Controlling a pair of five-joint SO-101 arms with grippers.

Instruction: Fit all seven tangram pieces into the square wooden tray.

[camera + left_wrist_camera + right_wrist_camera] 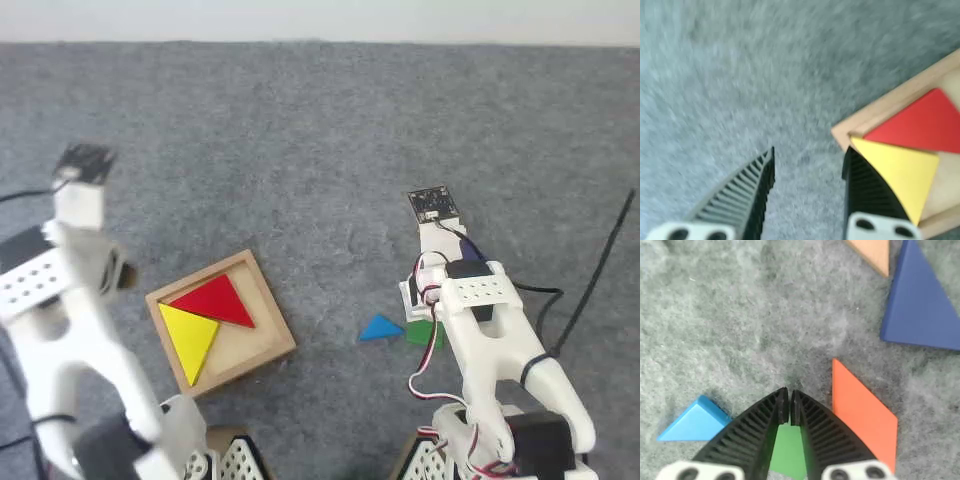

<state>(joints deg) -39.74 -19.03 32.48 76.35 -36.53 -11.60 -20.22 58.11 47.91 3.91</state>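
The square wooden tray (268, 300) lies at the front left, holding a red triangle (218, 299) and a yellow triangle (189, 337). My left gripper (809, 152) hangs open over the mat just off the tray's corner (841, 133), with nothing between its fingers; the red triangle (920, 125) and yellow triangle (900, 170) lie beyond one finger. My right gripper (790, 392) is shut, its tips over bare mat and a green piece (788, 450) lying beneath it. Around it lie a light blue triangle (692, 421), an orange parallelogram (862, 415), a dark blue triangle (922, 310) and a tan triangle (872, 252).
From above, the light blue triangle (380, 328) and green piece (424, 333) lie on the grey mat between the tray and the right arm (475, 295). A black cable (590, 280) runs along the right side. The far half of the mat is bare.
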